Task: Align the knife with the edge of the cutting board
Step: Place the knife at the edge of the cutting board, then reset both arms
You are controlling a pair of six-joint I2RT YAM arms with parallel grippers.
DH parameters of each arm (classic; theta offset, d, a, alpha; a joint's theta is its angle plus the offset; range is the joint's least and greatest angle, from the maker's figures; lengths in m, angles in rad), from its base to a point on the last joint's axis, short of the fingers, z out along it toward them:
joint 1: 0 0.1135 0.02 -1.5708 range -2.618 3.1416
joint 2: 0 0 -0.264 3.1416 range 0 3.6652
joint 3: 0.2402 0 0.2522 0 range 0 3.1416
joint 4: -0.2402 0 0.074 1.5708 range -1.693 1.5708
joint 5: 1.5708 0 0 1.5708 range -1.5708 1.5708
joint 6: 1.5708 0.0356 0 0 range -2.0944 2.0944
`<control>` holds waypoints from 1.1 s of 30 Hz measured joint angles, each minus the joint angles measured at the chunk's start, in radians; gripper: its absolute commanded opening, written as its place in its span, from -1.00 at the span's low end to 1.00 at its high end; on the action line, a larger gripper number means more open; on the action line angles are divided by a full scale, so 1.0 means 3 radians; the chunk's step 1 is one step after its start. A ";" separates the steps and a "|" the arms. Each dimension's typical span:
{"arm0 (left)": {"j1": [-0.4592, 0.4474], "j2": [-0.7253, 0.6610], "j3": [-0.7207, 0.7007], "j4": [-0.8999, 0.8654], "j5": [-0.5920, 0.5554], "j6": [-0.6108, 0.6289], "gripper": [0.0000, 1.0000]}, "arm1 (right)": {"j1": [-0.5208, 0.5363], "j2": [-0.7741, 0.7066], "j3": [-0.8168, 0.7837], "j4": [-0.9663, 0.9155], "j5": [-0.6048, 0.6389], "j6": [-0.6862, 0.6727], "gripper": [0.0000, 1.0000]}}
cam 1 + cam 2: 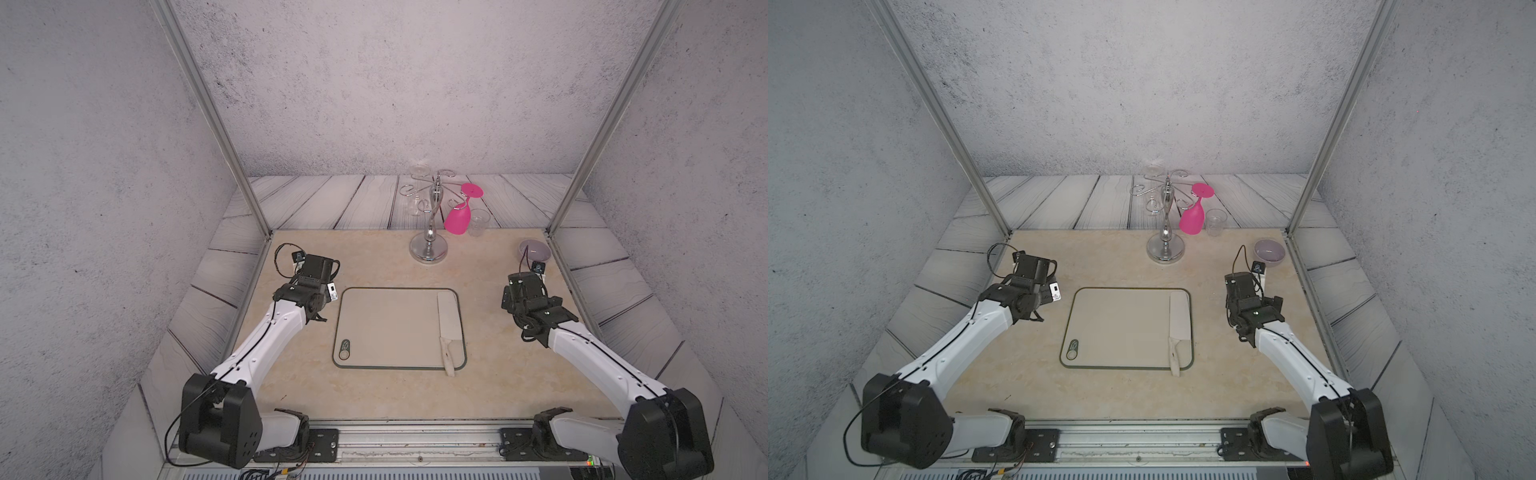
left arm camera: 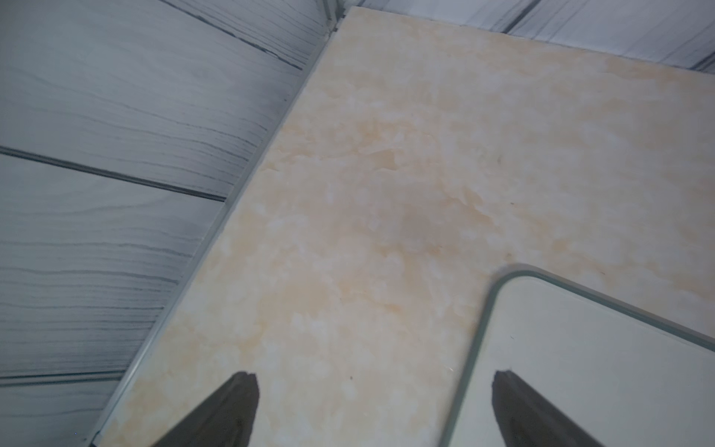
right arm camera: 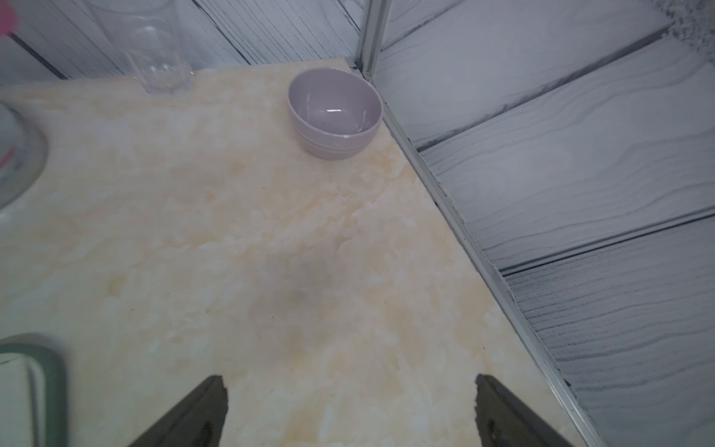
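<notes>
The beige cutting board [image 1: 390, 328] [image 1: 1121, 328] with its dark green rim lies flat mid-table in both top views. The cream knife [image 1: 448, 320] [image 1: 1179, 324] rests on it, blade lying along the board's right edge and handle poking just past the near edge. My left gripper [image 1: 316, 270] [image 2: 375, 374] hovers off the board's far left corner [image 2: 580, 367], open and empty. My right gripper [image 1: 520, 289] [image 3: 350, 377] is well to the right of the board, open over bare tabletop with nothing between its fingers.
A silver glass stand [image 1: 430, 245] carries a pink goblet [image 1: 459, 216] at the back. A clear tumbler [image 1: 478, 222] stands beside it. A lilac bowl [image 1: 534, 249] [image 3: 334, 112] sits in the far right corner by the metal frame post [image 1: 559, 224].
</notes>
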 measured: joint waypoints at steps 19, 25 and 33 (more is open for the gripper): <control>0.0603 0.0539 -0.1064 0.2644 0.0220 0.1096 1.00 | -0.0577 0.0838 -0.0472 0.1857 -0.0657 -0.0486 0.98; 0.0645 0.0552 -0.1157 0.3059 0.0435 0.1184 1.00 | -0.0646 0.0795 -0.0450 0.1881 -0.0741 -0.0528 0.98; 0.0645 0.0549 -0.1451 0.3491 0.0698 0.1284 1.00 | -0.0682 0.0657 -0.0852 0.2661 -0.0884 -0.0661 0.98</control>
